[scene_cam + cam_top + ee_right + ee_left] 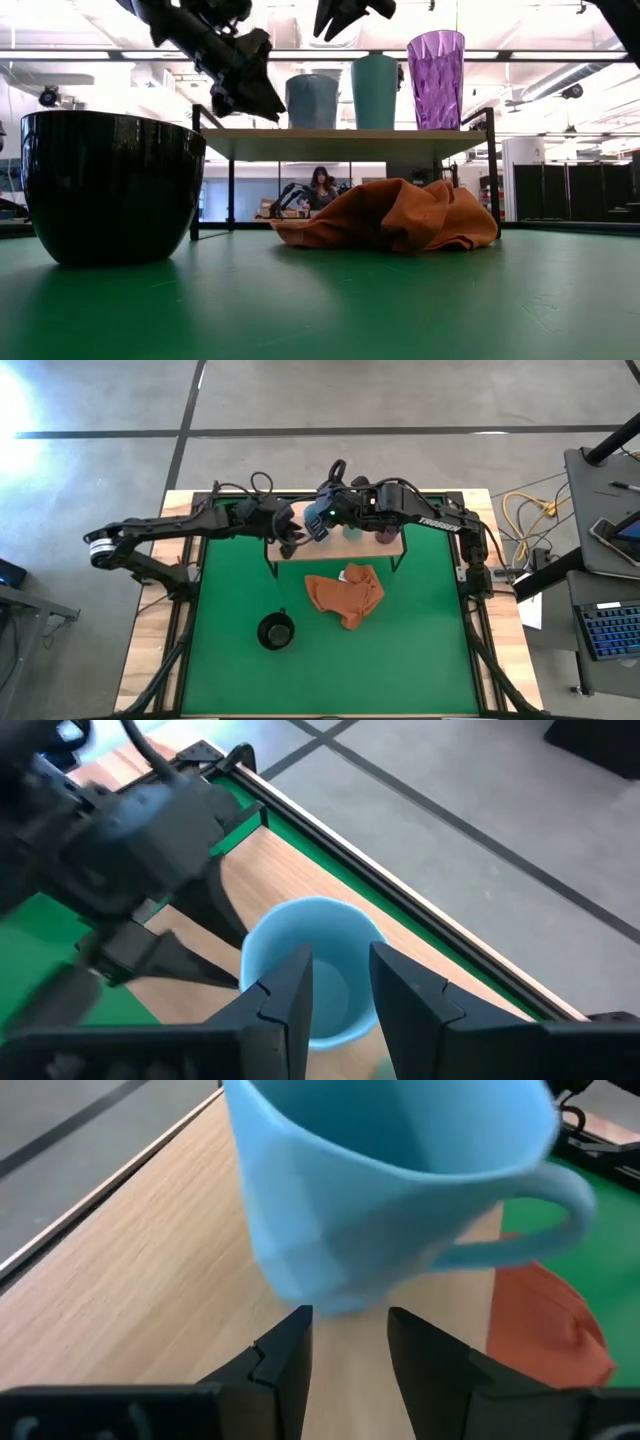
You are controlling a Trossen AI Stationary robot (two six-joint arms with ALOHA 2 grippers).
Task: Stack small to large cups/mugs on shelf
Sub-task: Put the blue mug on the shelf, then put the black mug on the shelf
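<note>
On the light-wood shelf [340, 143] a light blue handled mug [312, 100], a teal-green cup [374, 90] and a taller purple cup [435, 78] stand upright in a row. The mug's handle [570, 1210] points toward the orange cloth. My left gripper [350, 1335] is open at the mug's left side, low by its base; it also shows in the low view [262, 95]. My right gripper [340, 985] is open above the mug's mouth [310, 970], clear of it in the low view [350, 10]. The squat black mug [275, 630] stands on the green mat. My left gripper's fingertips [295, 1325] stand right at the light blue mug's lower wall [330, 1295], slanting down from the table's left. I cannot tell whether they touch it. The mug stands upright on the shelf plank.
A crumpled orange cloth [345, 595] lies on the green mat [420, 650] just in front of the shelf. The shelf's thin black legs [195, 170] stand on the mat. The black mug is near the mat's front left. A person sits in the room far behind [322, 185].
</note>
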